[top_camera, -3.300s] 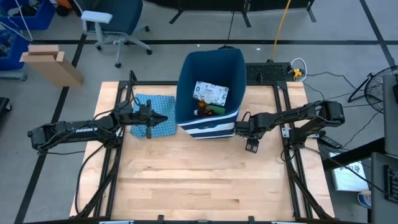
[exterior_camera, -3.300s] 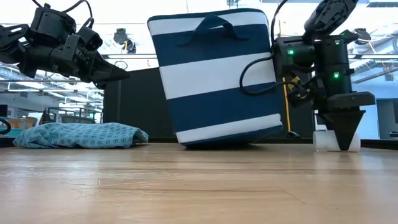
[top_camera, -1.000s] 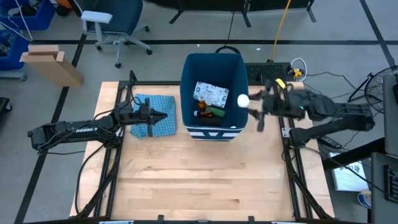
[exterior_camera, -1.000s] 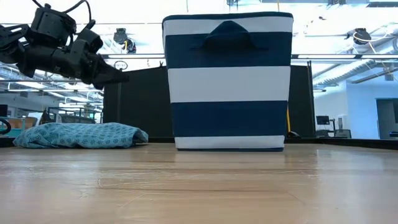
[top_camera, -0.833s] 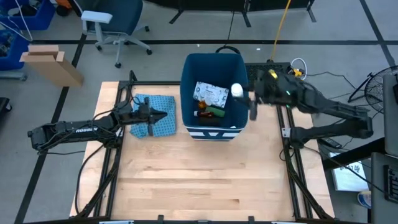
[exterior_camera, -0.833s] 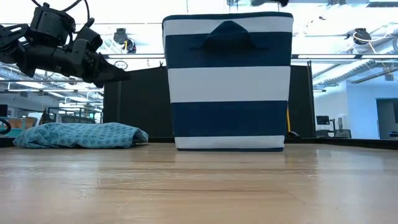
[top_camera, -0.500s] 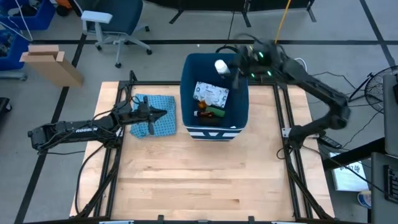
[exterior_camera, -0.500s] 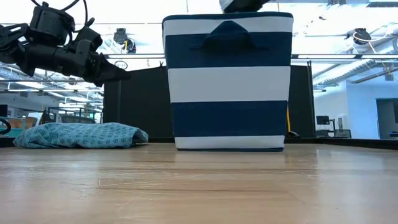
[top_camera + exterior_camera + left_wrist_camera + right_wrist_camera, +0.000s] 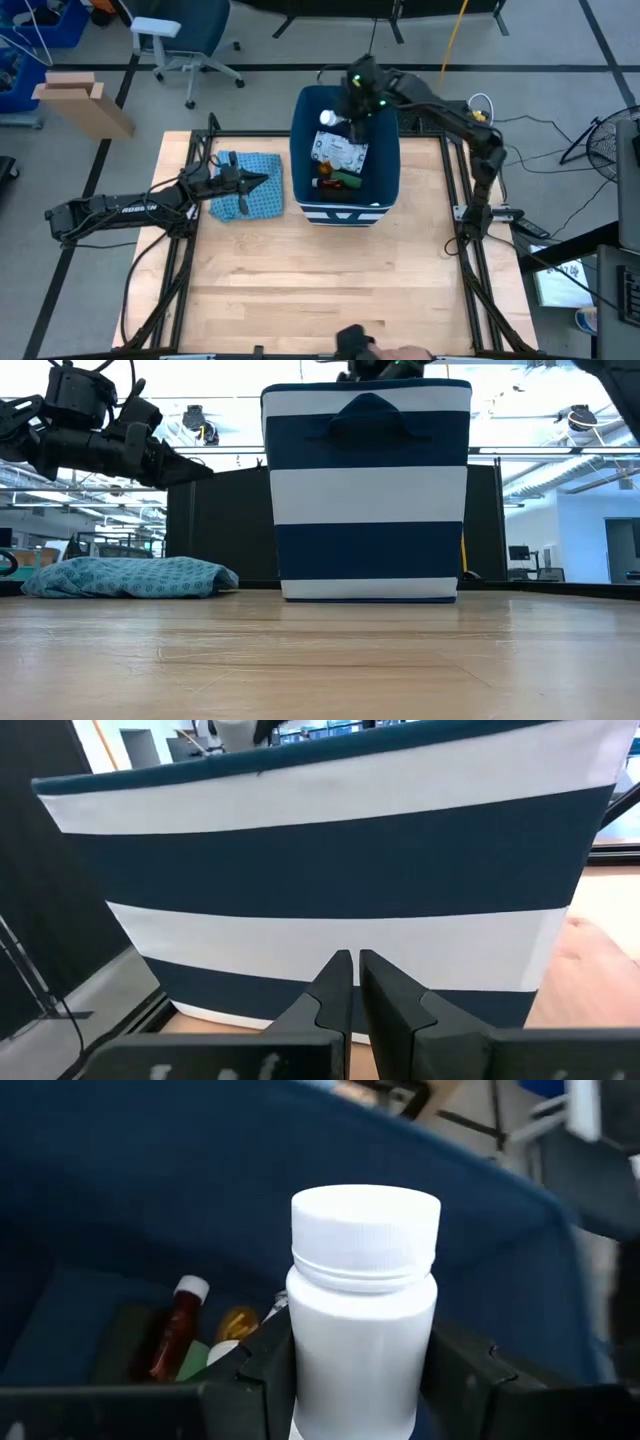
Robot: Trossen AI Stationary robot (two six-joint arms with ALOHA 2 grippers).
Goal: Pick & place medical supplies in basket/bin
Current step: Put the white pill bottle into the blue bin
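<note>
right gripper (image 9: pixel 362 1380) holds white bottle (image 9: pixel 364 1315) above bin (image 9: pixel 346 201).

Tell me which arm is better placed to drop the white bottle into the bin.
Right. Its tool holds the white bottle above the open bin. The left tool is shut and empty, outside the bin over the blue cloth.

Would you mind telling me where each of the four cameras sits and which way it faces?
High: overhead, straight down; both arms, bin, cloth.
Low: table height, level; bin's striped side, cloth, left hand.
Left wrist: behind the shut left hand, facing the bin's stripes.
Right wrist: behind the right hand, holding a white bottle above the bin.
Shared: high and right wrist both show the bottle over the bin.
</note>
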